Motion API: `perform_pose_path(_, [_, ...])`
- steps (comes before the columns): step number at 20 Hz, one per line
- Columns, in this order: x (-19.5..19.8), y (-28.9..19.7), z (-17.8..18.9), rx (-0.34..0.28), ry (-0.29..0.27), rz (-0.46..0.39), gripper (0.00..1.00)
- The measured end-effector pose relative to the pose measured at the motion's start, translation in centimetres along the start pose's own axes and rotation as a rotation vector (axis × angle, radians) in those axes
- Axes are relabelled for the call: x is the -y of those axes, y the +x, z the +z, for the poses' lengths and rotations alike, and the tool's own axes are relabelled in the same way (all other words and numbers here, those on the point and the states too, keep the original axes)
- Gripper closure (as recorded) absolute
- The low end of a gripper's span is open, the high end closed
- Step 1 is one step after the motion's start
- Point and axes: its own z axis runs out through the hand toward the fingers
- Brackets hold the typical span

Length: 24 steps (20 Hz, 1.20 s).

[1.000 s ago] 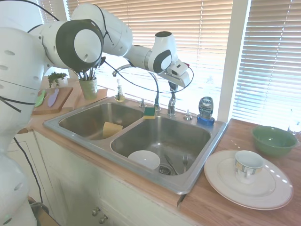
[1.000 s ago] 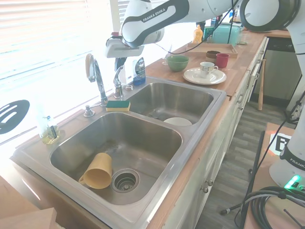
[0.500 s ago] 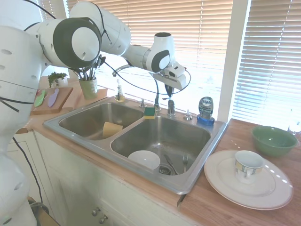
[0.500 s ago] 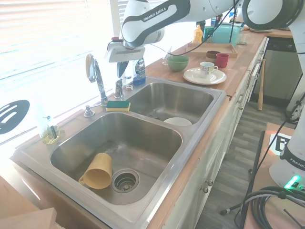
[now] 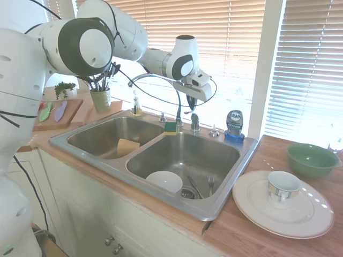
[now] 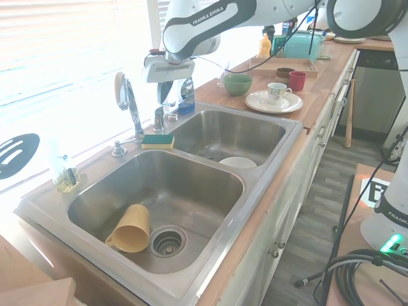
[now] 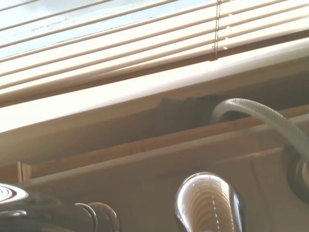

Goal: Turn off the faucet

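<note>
You see sink (image 5: 94,152) bearing faucet (image 5: 179,107) on back rim, lever stub (image 5: 195,122) beside spout. Pincer (image 5: 192,105) hangs just above lever, not touching; finger gap lost in window glare, can't tell.

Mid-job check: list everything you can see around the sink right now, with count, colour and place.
faucet: 1, chrome, behind the sink divider; lever handle beside it
sink: 1, steel, two basins
sponge: 1, yellow-green, ledge by the faucet
yellow cup: 1, lying in one basin
white bowl: 1, in the other basin, with cutlery
dish-soap bottle: 1, blue, sink's back corner
soap dispenser: 1, clear, back ledge
plate: 1, white, counter, mug on it
green bowl: 1, counter
gripper: 1, just above the lever handle
</note>
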Motion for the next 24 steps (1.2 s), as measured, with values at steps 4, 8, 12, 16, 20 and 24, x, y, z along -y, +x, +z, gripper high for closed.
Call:
perform_pose_path(4, [-0.6,-0.4,-1.2,0.030,-0.037,0.001,1.00])
perform_pose_path(8, [-2.5,-1.6,-3.0,0.058,-0.081,-0.001,1.00])
perform_pose_path(12, [-7.0,-4.2,-2.5,0.123,-0.184,-0.015,1.00])
perform_pose_path(16, [-11.2,-6.7,-2.6,0.147,-0.228,-0.026,1.00])
perform_pose_path(20, [-15.2,-9.3,-4.0,0.164,-0.251,-0.026,1.00])
perform_pose_path(24, [-18.7,-12.0,-5.3,0.180,-0.276,-0.043,1.00])
